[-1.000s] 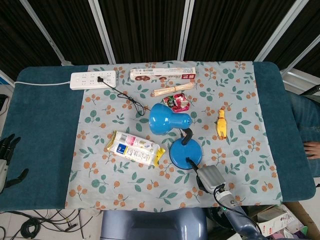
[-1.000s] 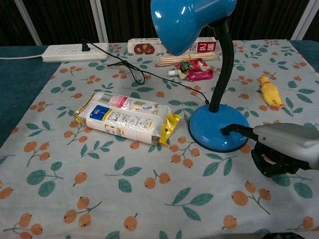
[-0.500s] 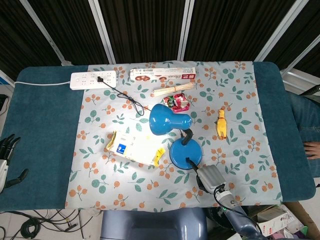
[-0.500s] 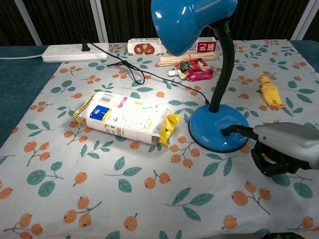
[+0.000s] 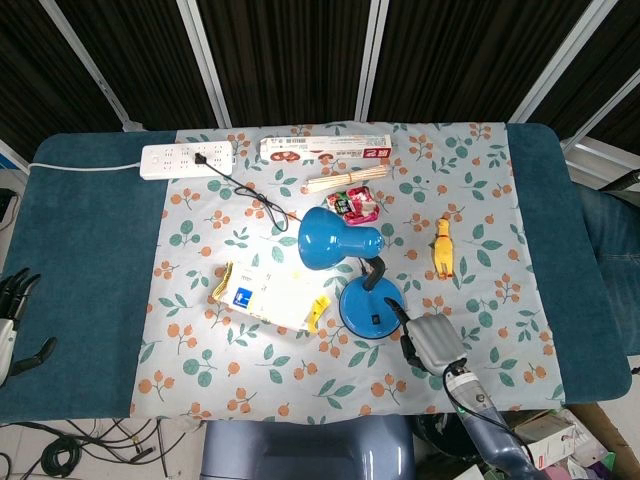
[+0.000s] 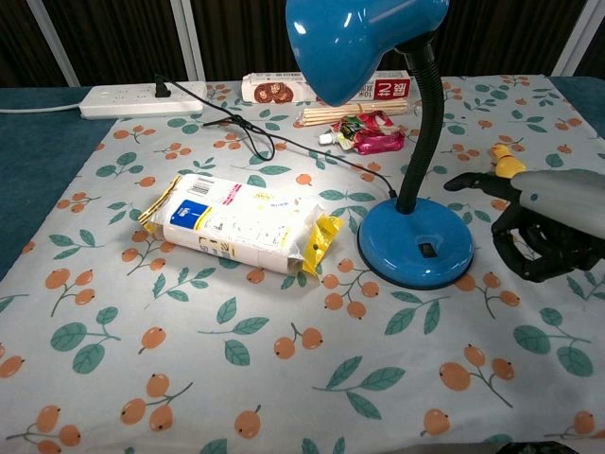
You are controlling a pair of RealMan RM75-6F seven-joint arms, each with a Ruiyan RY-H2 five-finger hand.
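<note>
Lamp [image 6: 416, 248], blue and lit, stands mid-cloth beside the snack packet [image 6: 238, 224], its shade over our table [image 5: 80, 250]. Our right hand [image 6: 544, 236] hovers just right of the base, touching nothing, one finger stretched out and the others curled in. Our left hand [image 5: 15, 318] hangs spread at the table's left edge.

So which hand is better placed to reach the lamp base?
The right hand: it hovers just beside the blue lamp base. The left hand is at the table's left edge.
</note>
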